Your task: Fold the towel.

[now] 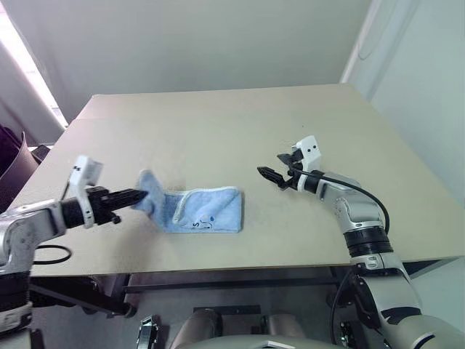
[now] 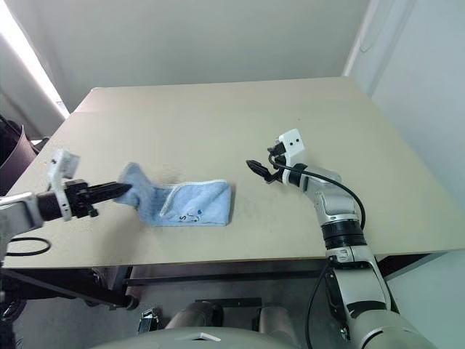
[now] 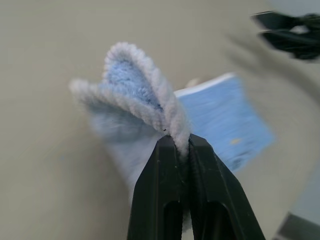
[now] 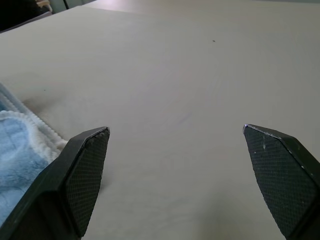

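Fluffy blue terry towel point(image 1: 200, 209), corner pinched by L end effector point(image 1: 142, 195).

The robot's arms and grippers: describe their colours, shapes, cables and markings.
Both arms are silver-grey metal with black joint rings. Each ends in a white, boxy wrist block and a black gripper, left and right, with tapered jaws, cross-hatched inside. A black cable loops along the right forearm.

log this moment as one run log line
step: fold towel | left claw: shut on towel edge, lifted | right claw: open, off towel | table
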Action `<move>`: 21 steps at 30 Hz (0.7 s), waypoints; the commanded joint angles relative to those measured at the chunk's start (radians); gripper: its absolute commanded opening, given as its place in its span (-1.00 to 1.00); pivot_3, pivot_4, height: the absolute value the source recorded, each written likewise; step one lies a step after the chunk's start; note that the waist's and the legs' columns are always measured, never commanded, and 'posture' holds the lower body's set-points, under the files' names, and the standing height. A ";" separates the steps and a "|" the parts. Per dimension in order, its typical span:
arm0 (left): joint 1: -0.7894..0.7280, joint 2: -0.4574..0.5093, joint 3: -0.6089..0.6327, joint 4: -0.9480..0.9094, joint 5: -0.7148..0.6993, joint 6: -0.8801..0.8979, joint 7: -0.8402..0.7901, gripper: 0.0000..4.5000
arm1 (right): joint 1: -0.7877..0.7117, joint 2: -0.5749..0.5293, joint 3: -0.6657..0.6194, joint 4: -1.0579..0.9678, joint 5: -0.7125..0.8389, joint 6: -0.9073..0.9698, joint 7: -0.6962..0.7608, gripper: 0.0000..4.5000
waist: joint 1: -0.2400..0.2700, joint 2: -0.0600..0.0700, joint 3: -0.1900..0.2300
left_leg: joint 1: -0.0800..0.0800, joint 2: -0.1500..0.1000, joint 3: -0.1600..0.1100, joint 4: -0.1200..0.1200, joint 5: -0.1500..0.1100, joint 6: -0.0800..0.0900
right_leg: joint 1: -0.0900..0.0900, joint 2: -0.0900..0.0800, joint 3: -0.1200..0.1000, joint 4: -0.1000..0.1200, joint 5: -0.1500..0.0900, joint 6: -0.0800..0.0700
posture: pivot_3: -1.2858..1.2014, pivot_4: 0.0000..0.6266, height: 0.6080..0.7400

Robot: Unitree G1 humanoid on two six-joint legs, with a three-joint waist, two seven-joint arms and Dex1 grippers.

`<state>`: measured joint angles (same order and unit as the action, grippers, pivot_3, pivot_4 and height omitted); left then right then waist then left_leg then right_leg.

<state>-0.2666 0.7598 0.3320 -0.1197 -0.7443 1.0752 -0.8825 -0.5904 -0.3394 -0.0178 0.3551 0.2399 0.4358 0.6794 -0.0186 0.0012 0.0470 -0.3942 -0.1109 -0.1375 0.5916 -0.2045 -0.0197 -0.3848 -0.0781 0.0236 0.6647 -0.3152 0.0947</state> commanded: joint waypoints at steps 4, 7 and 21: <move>-0.137 -0.145 -0.149 -0.044 -0.077 0.077 0.055 -0.88 | 0.010 -0.019 -0.028 -0.051 0.004 -0.003 -0.040 1.00 | 0.004 -0.001 0.000 | 0.000 0.000 0.000 0.001 0.000 0.000 | 0.001 0.000 0.000 0.000 0.001 0.001 | 0.03 -1.00 1.00; -0.151 -0.202 -0.232 -0.010 -0.053 0.056 0.056 -0.88 | 0.031 -0.031 -0.037 -0.075 0.007 0.002 -0.057 1.00 | 0.000 -0.001 0.000 | 0.000 0.000 0.001 0.001 0.001 0.000 | 0.005 0.000 0.000 0.000 0.001 0.002 | 0.03 -1.00 1.00; -0.167 -0.308 -0.423 0.045 0.037 -0.068 0.003 -0.61 | 0.118 -0.090 -0.088 -0.180 0.011 0.038 -0.110 1.00 | 0.005 -0.003 0.001 | 0.001 0.000 0.001 0.004 0.001 0.000 | 0.008 0.000 0.000 0.000 0.001 0.001 | 0.03 -1.00 1.00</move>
<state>-0.4264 0.4479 -0.0875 -0.0421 -0.7117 1.0328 -0.8599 -0.4595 -0.4172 -0.0932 0.2191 0.2451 0.4760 0.5742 -0.0138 -0.0014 0.0475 -0.3933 -0.1108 -0.1369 0.5955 -0.2039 -0.0198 -0.3772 -0.0775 0.0237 0.6644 -0.3145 0.0954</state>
